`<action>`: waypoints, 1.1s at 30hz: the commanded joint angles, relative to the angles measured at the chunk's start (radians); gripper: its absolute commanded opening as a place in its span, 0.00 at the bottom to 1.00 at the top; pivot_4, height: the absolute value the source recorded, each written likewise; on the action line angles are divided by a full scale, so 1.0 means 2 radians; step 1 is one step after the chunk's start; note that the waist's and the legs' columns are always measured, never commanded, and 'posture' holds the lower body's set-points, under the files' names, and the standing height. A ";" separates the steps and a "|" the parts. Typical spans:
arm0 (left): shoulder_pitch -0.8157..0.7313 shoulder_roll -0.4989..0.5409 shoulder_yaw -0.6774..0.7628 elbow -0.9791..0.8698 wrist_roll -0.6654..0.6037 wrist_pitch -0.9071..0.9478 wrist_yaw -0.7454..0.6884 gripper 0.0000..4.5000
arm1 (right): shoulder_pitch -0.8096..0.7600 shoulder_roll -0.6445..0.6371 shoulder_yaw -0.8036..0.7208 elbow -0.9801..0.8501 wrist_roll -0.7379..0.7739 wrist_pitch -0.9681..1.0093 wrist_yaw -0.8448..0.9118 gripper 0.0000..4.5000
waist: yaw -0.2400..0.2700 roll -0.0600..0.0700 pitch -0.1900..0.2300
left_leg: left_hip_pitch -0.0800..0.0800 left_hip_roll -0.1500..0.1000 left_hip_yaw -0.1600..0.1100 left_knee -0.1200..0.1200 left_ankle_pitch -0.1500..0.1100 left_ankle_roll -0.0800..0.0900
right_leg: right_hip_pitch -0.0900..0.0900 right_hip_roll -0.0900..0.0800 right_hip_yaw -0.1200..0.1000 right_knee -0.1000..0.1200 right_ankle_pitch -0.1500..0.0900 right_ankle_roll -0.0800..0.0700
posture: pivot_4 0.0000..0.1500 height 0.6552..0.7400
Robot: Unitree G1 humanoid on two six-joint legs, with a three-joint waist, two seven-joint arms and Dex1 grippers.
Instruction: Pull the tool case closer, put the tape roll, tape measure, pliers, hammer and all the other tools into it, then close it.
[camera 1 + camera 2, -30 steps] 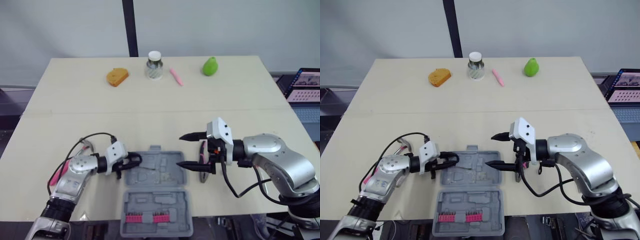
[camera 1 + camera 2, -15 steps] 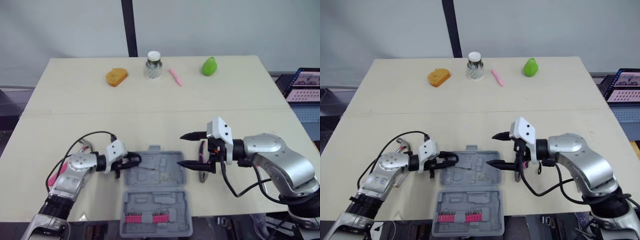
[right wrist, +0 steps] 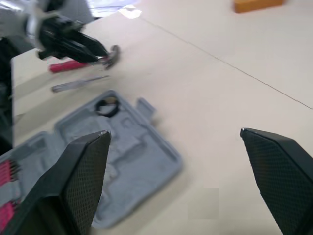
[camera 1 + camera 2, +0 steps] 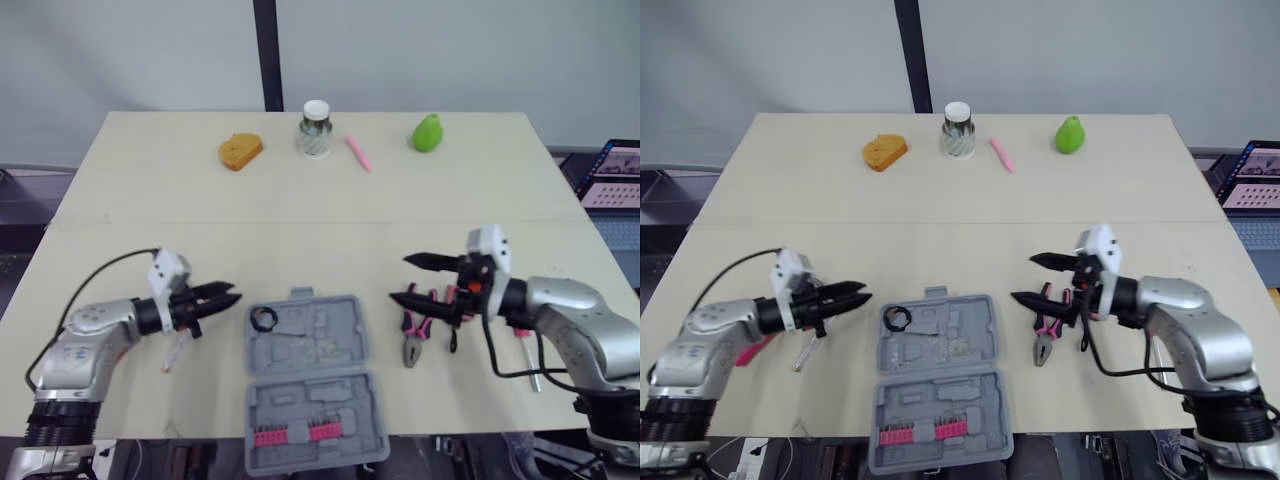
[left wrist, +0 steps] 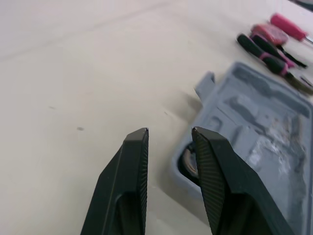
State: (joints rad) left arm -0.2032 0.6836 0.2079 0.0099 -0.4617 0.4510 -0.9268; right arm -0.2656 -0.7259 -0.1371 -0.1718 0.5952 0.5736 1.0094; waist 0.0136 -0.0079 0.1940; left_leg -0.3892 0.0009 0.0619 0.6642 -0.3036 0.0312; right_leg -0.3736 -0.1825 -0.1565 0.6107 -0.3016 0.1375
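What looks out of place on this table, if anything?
Along the table's far edge sit four things that are no tools: an orange bread-like piece, a white-lidded jar, a pink stick and a green pear. Nothing looks spilled or damaged.

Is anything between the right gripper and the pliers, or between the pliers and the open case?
Nothing visible. The open right gripper is close by the pliers, and only bare table separates them from the tool case.
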 commanded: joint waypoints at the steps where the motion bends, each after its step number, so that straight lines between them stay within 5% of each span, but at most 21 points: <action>1: 0.003 0.006 0.027 -0.031 -0.022 0.013 0.007 0.52 | 0.008 -0.015 -0.020 0.042 -0.009 -0.031 0.024 1.00 | 0.000 0.000 0.000 | 0.000 0.000 0.000 0.000 0.000 0.000 | 0.000 0.000 0.000 0.000 0.000 0.000 | 1.00 1.00; 5: 0.043 0.040 0.090 -0.015 -0.019 0.015 0.017 0.96 | 0.031 -0.040 -0.048 0.094 -0.019 -0.051 0.038 1.00 | -0.004 0.000 0.000 | 0.000 0.000 0.001 0.000 0.000 0.000 | 0.000 0.000 0.000 0.000 0.000 0.000 | 1.00 1.00; 6: 0.058 0.051 0.108 -0.004 -0.017 0.011 0.014 0.99 | 0.039 -0.051 -0.055 0.110 -0.025 -0.059 0.043 1.00 | -0.006 0.000 0.000 | 0.000 0.000 0.001 -0.001 0.000 0.000 | -0.001 0.000 0.000 0.000 0.000 0.000 | 1.00 1.00; 18: 0.242 0.124 0.291 0.136 0.019 -0.067 -0.007 0.99 | 0.031 -0.143 -0.091 0.412 -0.105 -0.180 0.081 1.00 | -0.010 0.001 0.001 | 0.001 0.001 0.002 -0.001 -0.002 0.000 | -0.001 0.000 0.000 -0.001 0.000 0.000 | 1.00 1.00; 25: 0.271 0.120 0.328 0.175 0.020 -0.100 0.000 0.99 | -0.020 -0.145 -0.080 0.527 -0.139 -0.230 0.079 1.00 | -0.010 0.002 0.001 | 0.001 0.001 0.002 -0.001 -0.003 -0.001 | -0.001 -0.001 0.000 -0.002 0.000 0.000 | 1.00 1.00; 33: 0.268 0.107 0.313 0.153 0.015 -0.095 0.010 0.99 | -0.050 -0.143 -0.076 0.557 -0.156 -0.246 0.085 1.00 | -0.013 0.003 0.002 | 0.001 0.002 0.003 -0.001 -0.003 -0.001 | -0.001 -0.001 0.000 -0.001 0.000 -0.001 | 1.00 1.00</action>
State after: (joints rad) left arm 0.3294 0.9013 0.8194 0.3441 -0.4251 0.2670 -0.9162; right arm -0.3579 -0.9990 -0.2805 0.9390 0.2852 0.0934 1.1687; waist -0.0115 -0.0022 0.1974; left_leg -0.3871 0.0040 0.0682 0.6626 -0.3091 0.0298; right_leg -0.3758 -0.1838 -0.1569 0.6093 -0.3024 0.1362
